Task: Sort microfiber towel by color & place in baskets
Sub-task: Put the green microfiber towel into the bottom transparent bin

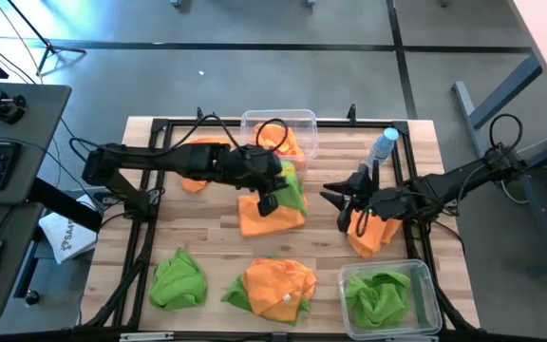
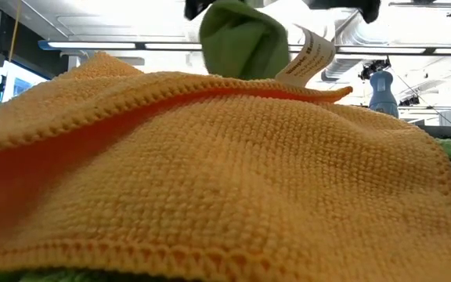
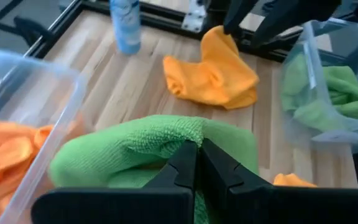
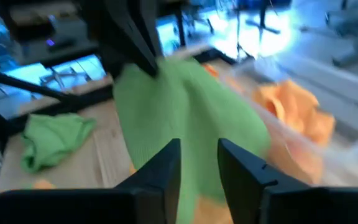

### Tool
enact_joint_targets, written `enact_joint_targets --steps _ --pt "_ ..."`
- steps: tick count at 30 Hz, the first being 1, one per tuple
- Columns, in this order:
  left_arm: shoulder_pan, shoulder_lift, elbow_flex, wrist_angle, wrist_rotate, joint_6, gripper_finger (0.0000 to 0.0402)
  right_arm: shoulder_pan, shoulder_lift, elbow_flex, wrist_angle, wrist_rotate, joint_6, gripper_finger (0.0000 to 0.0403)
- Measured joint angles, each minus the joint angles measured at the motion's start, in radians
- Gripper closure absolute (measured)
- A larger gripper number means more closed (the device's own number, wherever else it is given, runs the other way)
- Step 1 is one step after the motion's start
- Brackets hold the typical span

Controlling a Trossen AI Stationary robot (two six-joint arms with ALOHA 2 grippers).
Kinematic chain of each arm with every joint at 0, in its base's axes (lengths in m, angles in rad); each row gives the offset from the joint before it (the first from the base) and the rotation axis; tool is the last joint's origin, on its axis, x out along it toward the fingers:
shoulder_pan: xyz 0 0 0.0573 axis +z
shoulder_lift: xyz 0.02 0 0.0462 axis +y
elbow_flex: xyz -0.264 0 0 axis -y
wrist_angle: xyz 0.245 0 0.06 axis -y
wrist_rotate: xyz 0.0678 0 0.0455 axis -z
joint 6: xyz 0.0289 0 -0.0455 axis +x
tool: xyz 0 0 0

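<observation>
My left gripper (image 1: 270, 197) is shut on a green microfiber towel (image 1: 291, 190) over the table's middle, above an orange towel (image 1: 269, 220). My right gripper (image 1: 343, 202) stands partly open high above the table, its fingers reaching left past a crumpled orange towel (image 1: 373, 235) at the right, which lies on the table. The far basket (image 1: 304, 121) holds orange towels. The near-right basket (image 1: 424, 285) holds green ones. A green towel (image 1: 179, 280) and an orange-and-green heap (image 1: 273, 285) lie near the front edge. Another orange towel (image 1: 196, 179) lies under the left arm. My left gripper pinches a bunched fold of the green towel (image 3: 180, 144) between its two fingers. They come from the table's left and slant downward. The towel is lifted and hangs in a bunch below the fingers (image 2: 241, 39).
A clear bottle with a blue cap (image 1: 383, 147) stands at the far right, behind my right gripper. A black frame (image 1: 160, 133) runs around the tabletop. Bare wood shows between the heaps in the middle and at the left front.
</observation>
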State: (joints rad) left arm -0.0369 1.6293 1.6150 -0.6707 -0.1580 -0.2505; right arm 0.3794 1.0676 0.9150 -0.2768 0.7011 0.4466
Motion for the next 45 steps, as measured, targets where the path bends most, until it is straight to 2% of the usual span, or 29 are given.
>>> enact_joint_targets --steps 5,12,17,19,21,26,27,34,39,45 --pt "-0.010 0.078 0.113 -0.032 0.002 0.046 0.0401 -0.013 0.021 0.000 0.130 -0.014 -0.094 0.0249" --pt "-0.011 0.138 0.222 -0.040 0.002 0.088 0.0401 -0.066 0.122 0.000 0.221 -0.130 -0.115 0.0185" --pt "-0.011 0.142 0.244 -0.036 0.002 0.096 0.0401 -0.091 0.138 0.000 0.234 -0.104 -0.113 0.0173" --pt "-0.011 0.142 0.244 -0.039 0.002 0.097 0.0401 -0.101 0.138 0.000 0.245 -0.112 -0.115 0.0188" --pt "-0.011 0.142 0.244 -0.041 0.002 0.098 0.0401 -0.113 0.138 0.000 0.248 -0.130 -0.115 0.0222" --pt "-0.011 0.142 0.244 -0.037 0.002 0.098 0.0401 -0.135 0.138 0.000 0.246 -0.195 -0.116 0.0368" --pt "-0.011 0.142 0.244 -0.037 0.002 0.098 0.0401 -0.137 0.138 0.000 0.246 -0.199 -0.119 0.0384" --pt "-0.023 0.142 0.244 -0.042 0.002 0.121 0.0389 -0.138 0.138 0.000 0.243 -0.202 -0.113 0.0371" --pt "-0.031 0.142 0.244 -0.043 0.002 0.123 0.0353 -0.137 0.138 0.000 0.231 -0.206 -0.108 0.0397" --pt "-0.028 0.139 0.244 -0.078 -0.010 0.124 0.0313 -0.137 0.134 0.000 0.185 -0.203 -0.097 0.0391"
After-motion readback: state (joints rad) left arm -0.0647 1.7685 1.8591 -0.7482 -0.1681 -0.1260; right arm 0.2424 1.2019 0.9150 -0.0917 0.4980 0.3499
